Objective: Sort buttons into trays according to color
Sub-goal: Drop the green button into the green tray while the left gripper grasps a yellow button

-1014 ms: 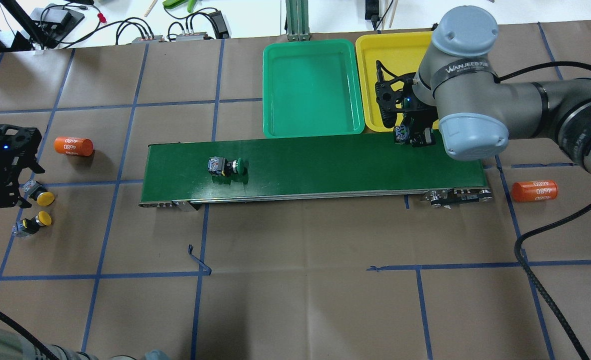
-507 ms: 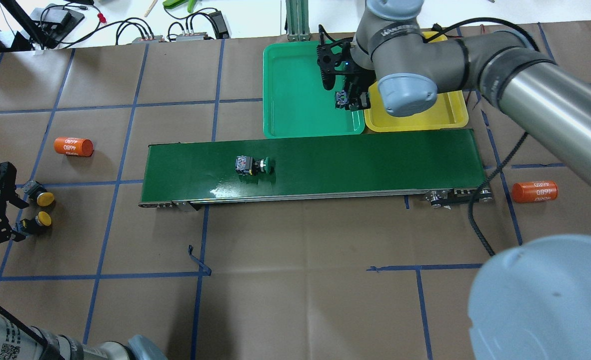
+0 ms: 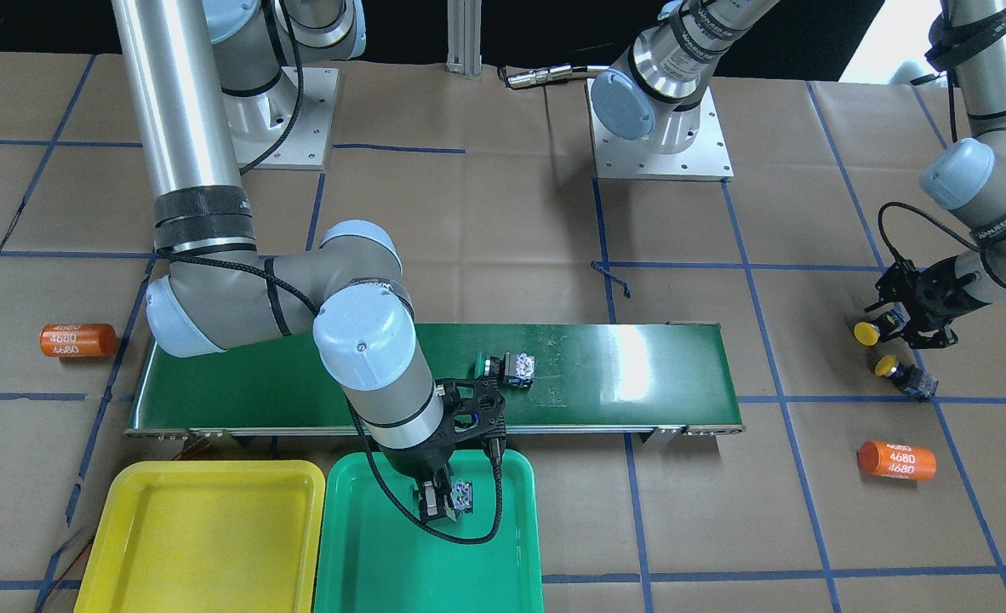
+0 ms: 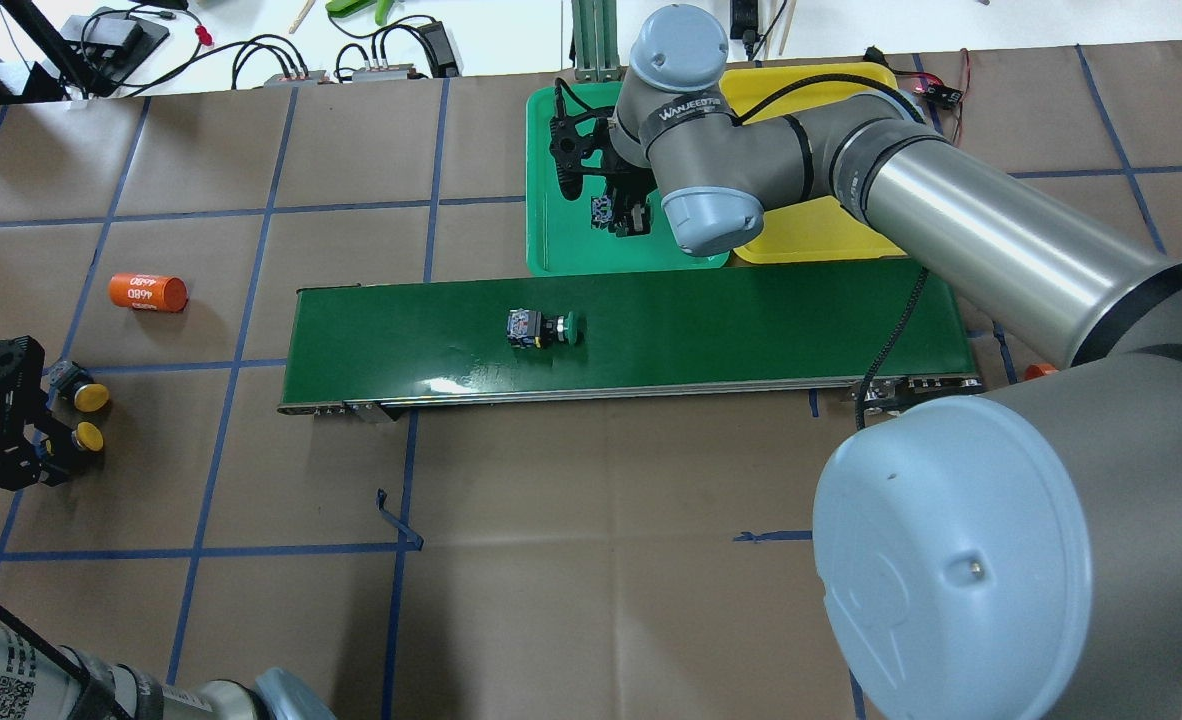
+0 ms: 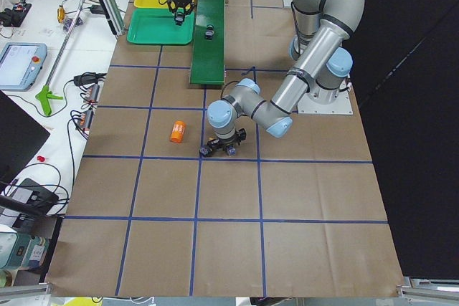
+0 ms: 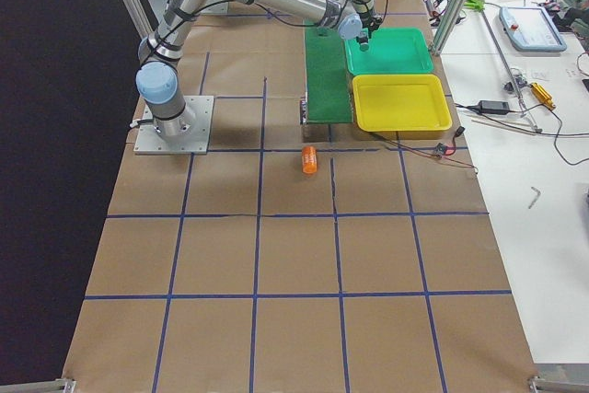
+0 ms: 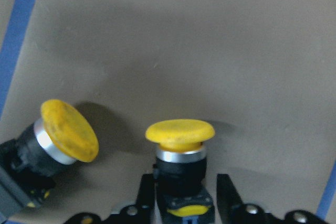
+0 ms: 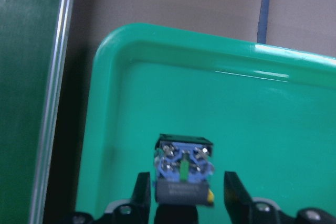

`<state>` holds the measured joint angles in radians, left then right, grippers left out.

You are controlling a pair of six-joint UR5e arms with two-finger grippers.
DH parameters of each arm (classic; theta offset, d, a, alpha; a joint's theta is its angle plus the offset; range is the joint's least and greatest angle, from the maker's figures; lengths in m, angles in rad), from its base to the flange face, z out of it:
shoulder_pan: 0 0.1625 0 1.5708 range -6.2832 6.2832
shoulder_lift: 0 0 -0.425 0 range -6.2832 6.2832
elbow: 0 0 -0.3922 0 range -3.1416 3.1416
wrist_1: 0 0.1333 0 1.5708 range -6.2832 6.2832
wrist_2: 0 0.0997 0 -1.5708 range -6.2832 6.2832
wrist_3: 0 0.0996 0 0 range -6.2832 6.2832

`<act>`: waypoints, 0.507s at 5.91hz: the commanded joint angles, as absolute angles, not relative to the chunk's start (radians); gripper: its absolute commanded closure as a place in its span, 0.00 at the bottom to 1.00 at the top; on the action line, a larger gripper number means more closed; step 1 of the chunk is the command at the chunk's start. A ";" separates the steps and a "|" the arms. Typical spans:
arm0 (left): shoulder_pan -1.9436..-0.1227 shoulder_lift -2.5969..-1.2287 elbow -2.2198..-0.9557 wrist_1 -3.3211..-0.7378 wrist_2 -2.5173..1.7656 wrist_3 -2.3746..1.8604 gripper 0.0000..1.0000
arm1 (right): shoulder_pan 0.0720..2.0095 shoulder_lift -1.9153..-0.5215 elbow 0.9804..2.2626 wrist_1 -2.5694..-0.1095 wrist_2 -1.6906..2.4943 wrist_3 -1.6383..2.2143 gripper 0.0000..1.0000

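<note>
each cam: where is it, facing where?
Front: across table, faces robot; left arm, right arm.
Overhead: behind robot, looks down; right arm.
Exterior left: table end; left arm nearest.
Exterior right: opposite end; right arm nearest.
Left wrist: down at yellow buttons; left gripper.
Right wrist: over green tray; right gripper holding button.
Shared: front, overhead show conveyor, green button.

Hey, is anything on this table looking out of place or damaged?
Only a loose strip of blue tape, lying crooked and curled on the robot's side of the belt. Nothing looks spilled or broken.
</note>
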<state>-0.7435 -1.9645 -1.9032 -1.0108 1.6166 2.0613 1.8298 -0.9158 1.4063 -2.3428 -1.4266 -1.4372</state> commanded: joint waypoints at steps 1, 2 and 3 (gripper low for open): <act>-0.779 -1.913 -1.863 -1.092 1.612 2.007 1.00 | 1.813 -0.998 1.411 -2.251 -1.434 -1.434 0.00; -0.864 -1.866 -1.805 -1.214 1.609 1.970 1.00 | 1.784 -1.064 1.416 -2.120 -1.442 -1.436 0.00; -0.997 -1.849 -1.740 -1.300 1.606 1.929 1.00 | 1.745 -1.139 1.423 -1.956 -1.442 -1.446 0.00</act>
<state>-0.8911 -1.8722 -1.7961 -1.2141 1.6091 1.9661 1.7791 -1.0677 1.4168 -2.1036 -1.4400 -1.4387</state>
